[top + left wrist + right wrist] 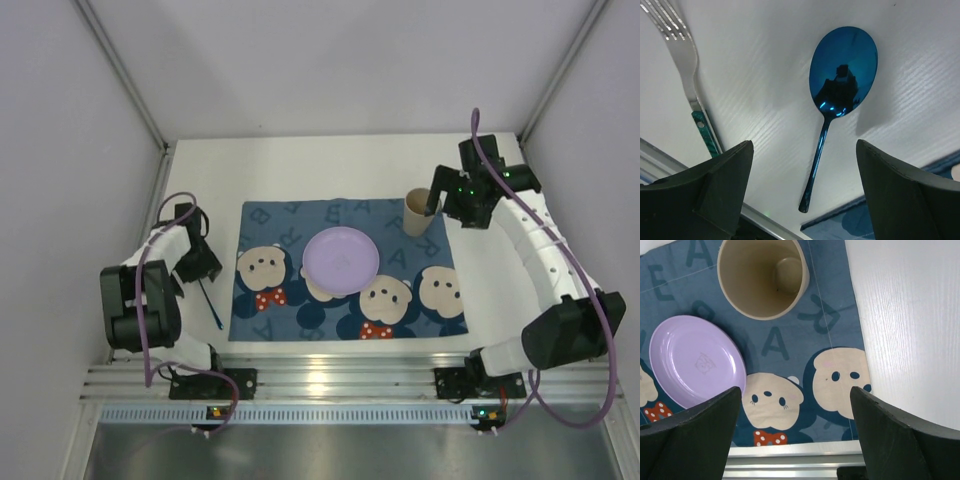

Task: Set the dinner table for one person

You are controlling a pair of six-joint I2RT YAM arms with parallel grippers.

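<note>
The white dinner table [350, 165] carries a blue cartoon-mouse placemat [300, 310]. On the mat sit a purple plate [341, 260] and, at its far right corner, an upright beige cup [417, 211]. A blue spoon [840, 85] lies on the bare table left of the mat, with a silver fork [687, 70] with a green handle beside it. My left gripper [804, 145] hangs open above the spoon's handle, holding nothing. My right gripper [796, 390] is open and empty above the mat, just right of the cup [762, 277]; the plate [692, 360] lies to its left.
An aluminium rail [340, 380] runs along the near edge of the table, where both arm bases are bolted. White walls close in the left, right and far sides. Bare tabletop [905, 330] lies right of the mat.
</note>
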